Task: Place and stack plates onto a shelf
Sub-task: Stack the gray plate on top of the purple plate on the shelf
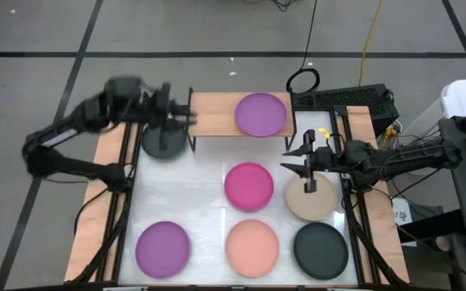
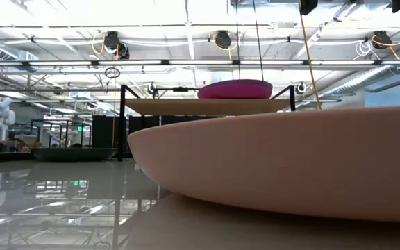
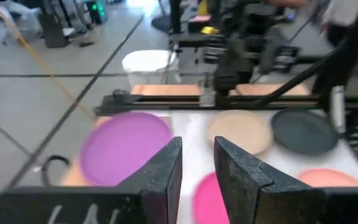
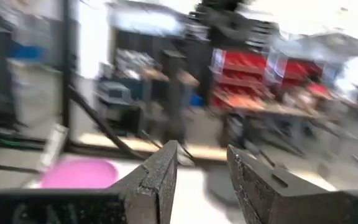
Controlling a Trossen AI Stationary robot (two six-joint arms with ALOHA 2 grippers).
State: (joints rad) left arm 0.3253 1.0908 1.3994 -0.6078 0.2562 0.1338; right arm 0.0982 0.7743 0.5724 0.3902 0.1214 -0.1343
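The light-wood shelf (image 1: 217,115) stands at the table's far edge. One purple plate (image 1: 260,114) lies on its right half and shows on the board in the low view (image 2: 235,89). A black plate (image 1: 163,143) lies on the table beside the shelf's left end. Flat on the white top lie a magenta plate (image 1: 249,186), a beige plate (image 1: 310,200), a second black plate (image 1: 320,248), a peach plate (image 1: 252,246) and a second purple plate (image 1: 163,246). My left gripper (image 1: 188,115) hovers nearly closed at the shelf's left end, holding nothing. My right gripper (image 1: 295,160) hangs open between the magenta and beige plates.
Black frame rails (image 1: 353,218) run along the table's left and right sides. A black keyboard-like box (image 1: 346,99) and cables sit beyond the shelf's right end. The shelf's left half (image 1: 209,121) is bare wood. The peach plate (image 2: 290,167) fills the lower right of the low view.
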